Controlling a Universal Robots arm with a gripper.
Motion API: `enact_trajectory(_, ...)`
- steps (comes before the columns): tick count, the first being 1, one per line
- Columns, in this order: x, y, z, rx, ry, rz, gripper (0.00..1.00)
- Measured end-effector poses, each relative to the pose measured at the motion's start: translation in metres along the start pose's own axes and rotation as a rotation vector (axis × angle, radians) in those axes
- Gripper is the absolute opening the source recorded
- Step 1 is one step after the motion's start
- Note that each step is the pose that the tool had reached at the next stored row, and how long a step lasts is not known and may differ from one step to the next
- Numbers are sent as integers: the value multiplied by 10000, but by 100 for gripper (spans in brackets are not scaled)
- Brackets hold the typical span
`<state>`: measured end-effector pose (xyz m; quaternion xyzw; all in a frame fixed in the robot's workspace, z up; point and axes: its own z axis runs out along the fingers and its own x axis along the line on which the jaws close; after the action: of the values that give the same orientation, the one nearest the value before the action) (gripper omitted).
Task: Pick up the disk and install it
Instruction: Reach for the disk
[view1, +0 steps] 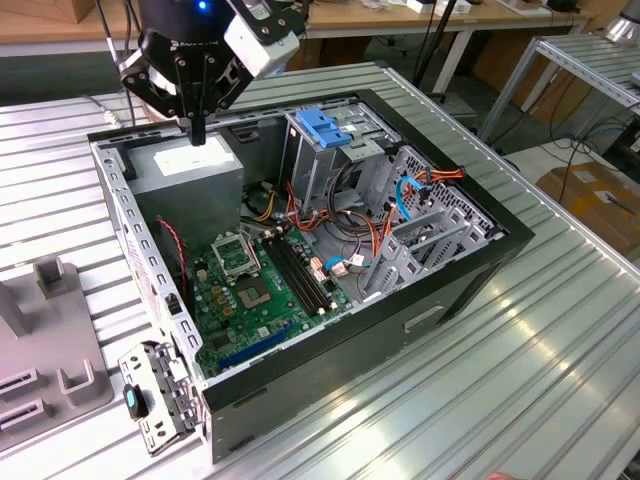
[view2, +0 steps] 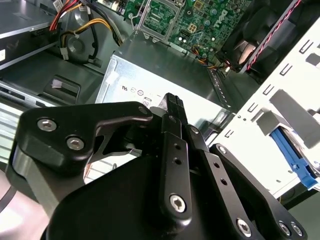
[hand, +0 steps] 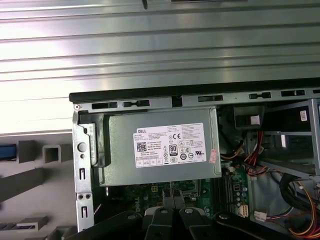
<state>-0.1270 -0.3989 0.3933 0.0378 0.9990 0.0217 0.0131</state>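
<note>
Slatted metal table (view1: 520, 380), open PC case (view1: 455, 290) lying on it, workshop benches behind. Gripper (view1: 197, 135) sits upper left in the exterior view. Its fingers are pressed together with nothing in them, tip just above the PSU (view1: 190, 170).

Disk: I can't pick out a labelled drive anywhere. A blue strip (hand: 5, 150) at the left edge of the first wrist view, by the grey fixture (hand: 30, 175) outside the case, may be its rail. Can't tell.

Risks as I see them:
- Any drop from here puts the fingertips into the PSU lid; the gap looks small.
- Blue handle (view1: 325, 125) on top of the drive cage (view1: 320, 170), upper centre, is easy to mistake for the disk.
- Orange and red cables (view1: 385, 235) loop round the cage, centre right. They'd snag fingers or a drive going in.
- Case wall (view1: 125, 215) stands between gripper and fixture, so a low sideways move clips it.

Motherboard (view1: 250, 290) lies exposed, lower centre.
</note>
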Motion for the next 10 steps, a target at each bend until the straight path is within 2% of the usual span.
enact_trajectory(10,9,-1,0,0,0,1,11)
